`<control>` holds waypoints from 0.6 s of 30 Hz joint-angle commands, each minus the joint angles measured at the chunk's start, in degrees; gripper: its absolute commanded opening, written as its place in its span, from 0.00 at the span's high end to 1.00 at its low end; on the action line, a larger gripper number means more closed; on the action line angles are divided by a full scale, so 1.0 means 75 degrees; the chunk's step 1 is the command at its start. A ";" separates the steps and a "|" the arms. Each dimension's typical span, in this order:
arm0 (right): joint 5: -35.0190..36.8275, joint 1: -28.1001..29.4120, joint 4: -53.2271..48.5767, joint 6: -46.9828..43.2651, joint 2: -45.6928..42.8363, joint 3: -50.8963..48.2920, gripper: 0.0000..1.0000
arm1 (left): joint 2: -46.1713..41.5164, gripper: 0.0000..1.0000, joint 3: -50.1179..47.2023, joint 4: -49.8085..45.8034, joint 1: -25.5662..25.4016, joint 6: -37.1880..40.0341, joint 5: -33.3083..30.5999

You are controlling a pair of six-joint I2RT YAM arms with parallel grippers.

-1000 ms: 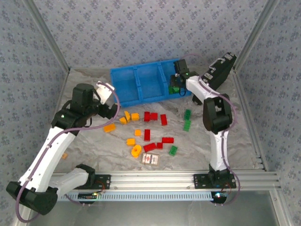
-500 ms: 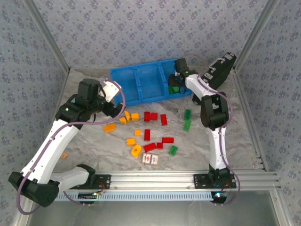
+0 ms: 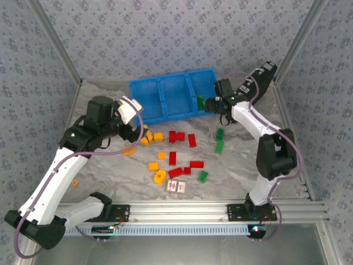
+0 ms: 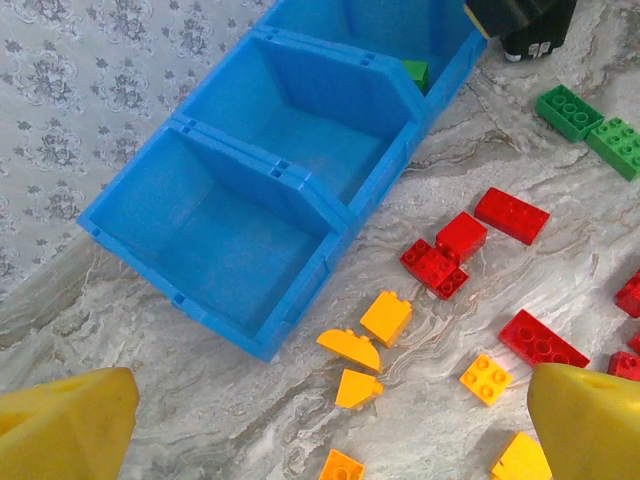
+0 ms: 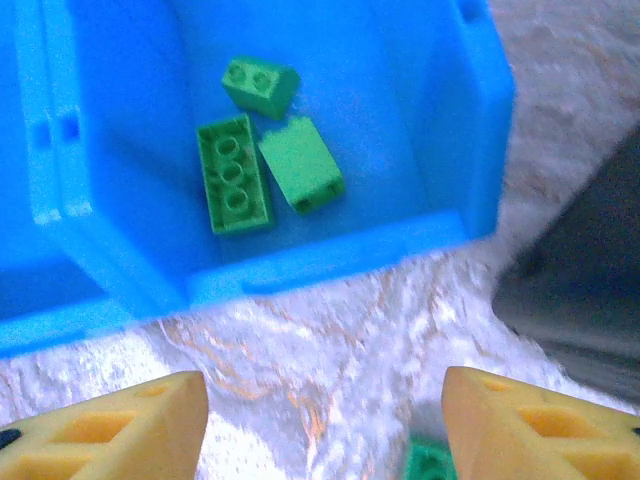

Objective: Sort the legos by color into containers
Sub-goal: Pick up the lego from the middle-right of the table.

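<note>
— Where are the legos found?

— Three green bricks [image 5: 233, 172] are seen lying loose on the floor of the blue tray [image 3: 175, 98], in its rightmost compartment as viewed from above. The others are scattered over the marbled table [image 3: 237, 165] in front of the tray. Red bricks [image 3: 176, 136] are spread through the middle, and orange bricks [image 3: 158, 136] lie to their left. A green pair [image 3: 219, 139] lies end to end on the right, and a single green brick [image 3: 203, 176] lies nearer the arms. A round yellow piece [image 3: 159, 176] is seen just beside a red-patterned card box [image 3: 176, 187].

— How are the right gripper's fingers held?

— The right gripper [image 5: 320, 410] is positioned over the table, just outside the tray's near wall, by the compartment with the green bricks. Its yellow fingers are spread apart, and nothing is pinched between them. A black case [image 3: 259, 83] is seen leaning at the far right corner.

— And the left?

— The left gripper [image 4: 322, 410] is hung over the orange bricks, near the tray's left end. Its fingers are spread wide, and nothing is gripped.
</note>
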 commanded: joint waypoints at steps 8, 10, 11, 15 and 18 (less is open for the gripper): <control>0.0319 0.0063 0.0388 0.1484 -0.0334 -0.1958 0.31 | -0.0328 0.00 -0.0208 0.0200 -0.0070 -0.0072 0.0121; 0.0401 0.0044 0.0424 0.1572 -0.0152 -0.1988 0.31 | -0.0352 0.00 -0.0185 0.0140 -0.0070 -0.0078 0.0113; 0.0402 0.0019 0.0445 0.1605 -0.0053 -0.1985 0.30 | -0.0361 0.00 -0.0175 0.0117 -0.0071 -0.0095 0.0113; 0.0368 -0.0108 0.0547 0.1713 0.0303 -0.2023 0.30 | -0.0399 0.00 -0.0221 0.0075 -0.0071 -0.0096 0.0102; 0.0188 -0.0257 0.0741 0.1755 0.0535 -0.2081 0.30 | -0.0379 0.00 -0.0238 0.0092 -0.0071 -0.0078 0.0102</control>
